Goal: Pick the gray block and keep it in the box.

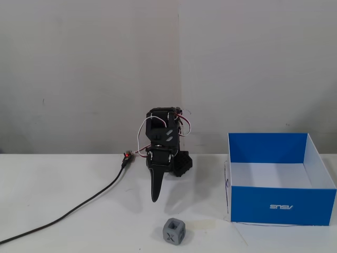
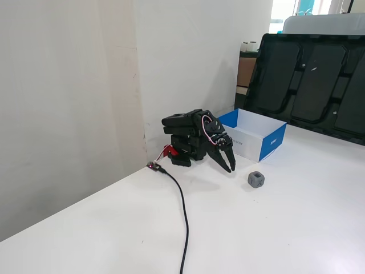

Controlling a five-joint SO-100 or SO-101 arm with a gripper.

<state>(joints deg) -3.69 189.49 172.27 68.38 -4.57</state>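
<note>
Fixed views, gray block (image 1: 175,231) outside box (image 1: 282,206)

I'm looking at a white table (image 1: 63,211) pushed up against a plain off-white wall (image 1: 89,68); in one fixed view a faint vertical seam runs down the wall near the middle. A black cable (image 2: 183,217) trails across the tabletop. In the other fixed view a large black panel with rounded recesses (image 2: 311,80) leans at the far end of the table. Beyond it I can see a bright window (image 2: 282,10), and daylight washes that corner. The tabletop is evenly lit, with soft shadows.
</note>
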